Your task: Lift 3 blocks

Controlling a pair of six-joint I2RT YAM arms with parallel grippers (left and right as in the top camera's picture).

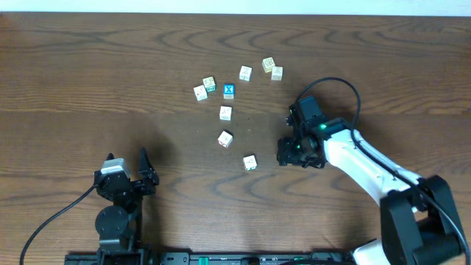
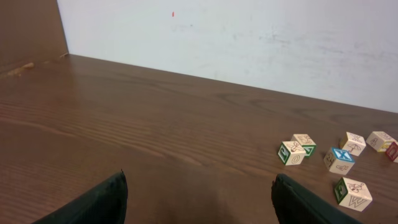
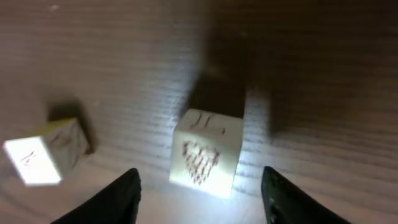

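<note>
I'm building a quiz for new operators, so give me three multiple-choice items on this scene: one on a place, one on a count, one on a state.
1. The blue X block lies: A) among other blocks near the middle of the table; B) at the left edge; C) stacked on another block.
2. Blocks seen from overhead: A) six; B) nine; C) twelve.
3. The left end effector is: A) shut on a block; B) shut, empty; C) open, empty.
Answers: A, it sits on the wood among the scattered blocks; B, nine separate cubes show; C, its fingers stand wide apart over bare wood.
</note>
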